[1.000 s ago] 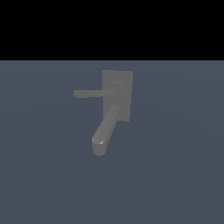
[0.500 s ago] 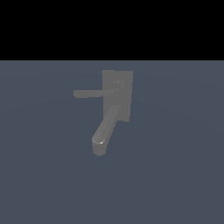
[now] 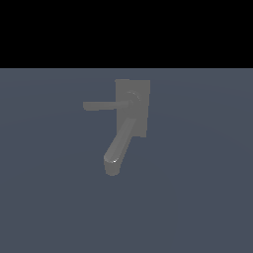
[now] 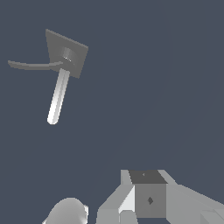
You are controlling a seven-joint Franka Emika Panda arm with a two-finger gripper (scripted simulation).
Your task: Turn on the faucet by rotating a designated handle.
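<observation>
The matte grey faucet (image 3: 132,106) stands on the dark floor in the exterior view, with its flat back plate upright. Its thin curved handle (image 3: 101,105) points toward the exterior view's left from a round hub. The thick straight spout (image 3: 118,148) runs down and forward. In the wrist view the back plate (image 4: 65,53), the curved handle bar (image 4: 58,97) and the straight spout (image 4: 33,66) all lie far off. Only pale and grey parts of my gripper (image 4: 131,205) show at the picture's edge, well apart from the faucet. Its fingertips are not visible.
A flat, dark blue-grey floor (image 3: 197,197) surrounds the faucet on every side. A black background fills the upper band of the exterior view. My arm does not show in the exterior view.
</observation>
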